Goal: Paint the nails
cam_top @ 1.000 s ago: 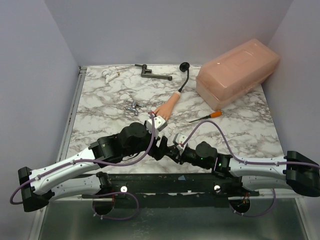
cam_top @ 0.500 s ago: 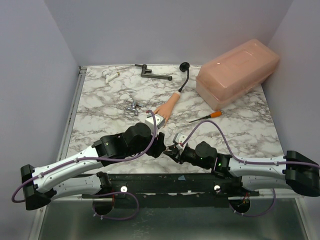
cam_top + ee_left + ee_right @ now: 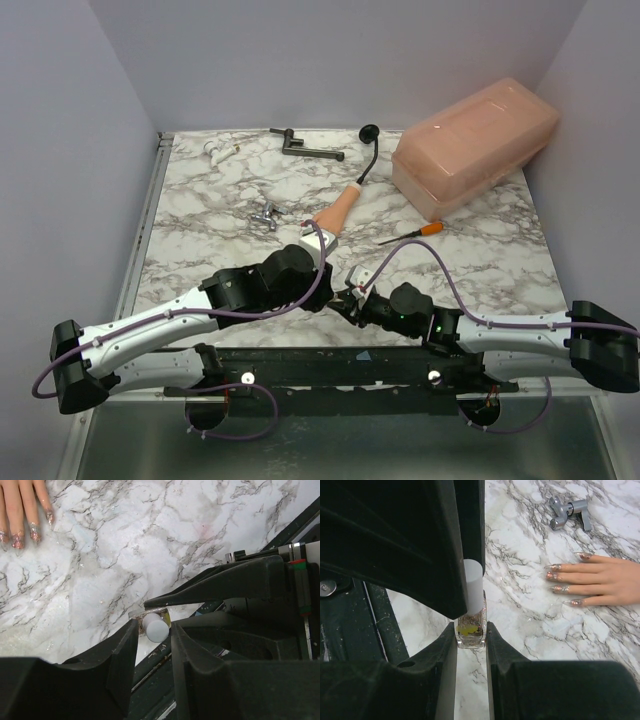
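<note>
A small glass polish bottle (image 3: 470, 627) with glitter inside and a white cap (image 3: 474, 587) is held in the air near the table's front edge. My right gripper (image 3: 471, 635) is shut on the glass body. My left gripper (image 3: 154, 627) comes from the other side, its jaws closing around the cap (image 3: 156, 628). In the top view both grippers meet, left (image 3: 333, 291) and right (image 3: 346, 300), and they hide the bottle. The peach mannequin hand (image 3: 337, 211) lies just beyond them, fingers pointing toward the arms. Its nails (image 3: 563, 587) look glittery with a reddish tint, as do the nails (image 3: 34, 532) in the left wrist view.
A large pinkish translucent box (image 3: 475, 140) sits at the back right. An orange-handled tool (image 3: 425, 230) lies in front of it. A metal fitting (image 3: 265, 215) is left of the hand. A black angled bar (image 3: 303, 148) and a small white item (image 3: 220, 150) lie at the back.
The left arm moved down toward the right gripper, and its jaws narrowed around the bottle's cap. The right gripper and bottle stayed put.
</note>
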{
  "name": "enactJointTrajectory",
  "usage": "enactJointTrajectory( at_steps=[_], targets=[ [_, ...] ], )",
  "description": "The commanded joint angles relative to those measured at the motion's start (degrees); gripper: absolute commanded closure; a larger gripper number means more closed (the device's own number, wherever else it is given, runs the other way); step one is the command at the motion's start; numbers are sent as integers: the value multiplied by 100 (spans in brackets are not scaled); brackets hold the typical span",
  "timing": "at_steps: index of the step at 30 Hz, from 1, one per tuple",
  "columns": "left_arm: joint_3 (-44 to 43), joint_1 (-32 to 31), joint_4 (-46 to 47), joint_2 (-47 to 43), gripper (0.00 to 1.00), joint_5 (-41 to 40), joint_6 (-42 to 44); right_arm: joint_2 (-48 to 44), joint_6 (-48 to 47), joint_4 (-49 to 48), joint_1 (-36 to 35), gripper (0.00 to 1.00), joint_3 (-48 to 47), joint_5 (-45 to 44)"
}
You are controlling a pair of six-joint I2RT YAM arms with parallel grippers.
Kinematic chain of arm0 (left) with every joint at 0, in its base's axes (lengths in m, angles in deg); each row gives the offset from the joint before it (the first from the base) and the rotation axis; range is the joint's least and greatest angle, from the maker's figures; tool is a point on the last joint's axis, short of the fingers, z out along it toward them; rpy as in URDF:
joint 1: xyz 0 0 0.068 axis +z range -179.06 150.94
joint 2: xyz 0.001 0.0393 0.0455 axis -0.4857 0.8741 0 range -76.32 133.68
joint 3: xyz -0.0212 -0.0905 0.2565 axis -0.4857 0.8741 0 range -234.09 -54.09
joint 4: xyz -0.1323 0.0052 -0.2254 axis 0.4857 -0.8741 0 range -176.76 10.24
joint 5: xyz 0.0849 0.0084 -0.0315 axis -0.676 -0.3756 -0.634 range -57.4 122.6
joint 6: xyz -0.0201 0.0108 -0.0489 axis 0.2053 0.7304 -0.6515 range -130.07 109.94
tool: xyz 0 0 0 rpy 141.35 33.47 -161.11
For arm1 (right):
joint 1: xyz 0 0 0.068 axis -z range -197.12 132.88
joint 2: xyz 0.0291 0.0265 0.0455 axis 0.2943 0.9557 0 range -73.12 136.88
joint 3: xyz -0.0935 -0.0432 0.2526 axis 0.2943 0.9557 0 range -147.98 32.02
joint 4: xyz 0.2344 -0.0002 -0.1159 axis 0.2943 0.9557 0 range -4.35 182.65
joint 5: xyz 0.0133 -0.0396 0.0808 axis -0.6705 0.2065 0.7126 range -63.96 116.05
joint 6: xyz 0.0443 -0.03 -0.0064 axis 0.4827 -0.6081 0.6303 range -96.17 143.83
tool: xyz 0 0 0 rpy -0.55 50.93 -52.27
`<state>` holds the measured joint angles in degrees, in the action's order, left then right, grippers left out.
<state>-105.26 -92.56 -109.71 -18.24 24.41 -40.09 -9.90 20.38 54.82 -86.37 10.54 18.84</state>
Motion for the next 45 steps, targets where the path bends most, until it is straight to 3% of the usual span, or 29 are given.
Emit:
enactJointTrajectory(
  at_steps=[1, 12, 29, 32, 40, 45],
  targets=[
    [-6, -39, 89, 18, 70, -25, -72, 30, 45, -207, 12, 99, -173, -124],
    [134, -123, 349, -23, 95, 368, 442, 5, 63, -213, 12, 99, -155, -168],
    [331, -141, 618, -137, 96, 1375, 1919, -45, 54, -222, 13, 99, -128, -110],
    [447, -142, 701, -269, 91, 1403, 2045, -47, 54, -230, 16, 99, -120, -102],
    [516, -141, 742, -590, 52, 1251, 1846, -14, 54, -224, 15, 99, -142, -124],
    [152, -137, 172, -539, 46, 647, 1385, -11, 54, -222, 16, 99, -147, -123]
  ],
)
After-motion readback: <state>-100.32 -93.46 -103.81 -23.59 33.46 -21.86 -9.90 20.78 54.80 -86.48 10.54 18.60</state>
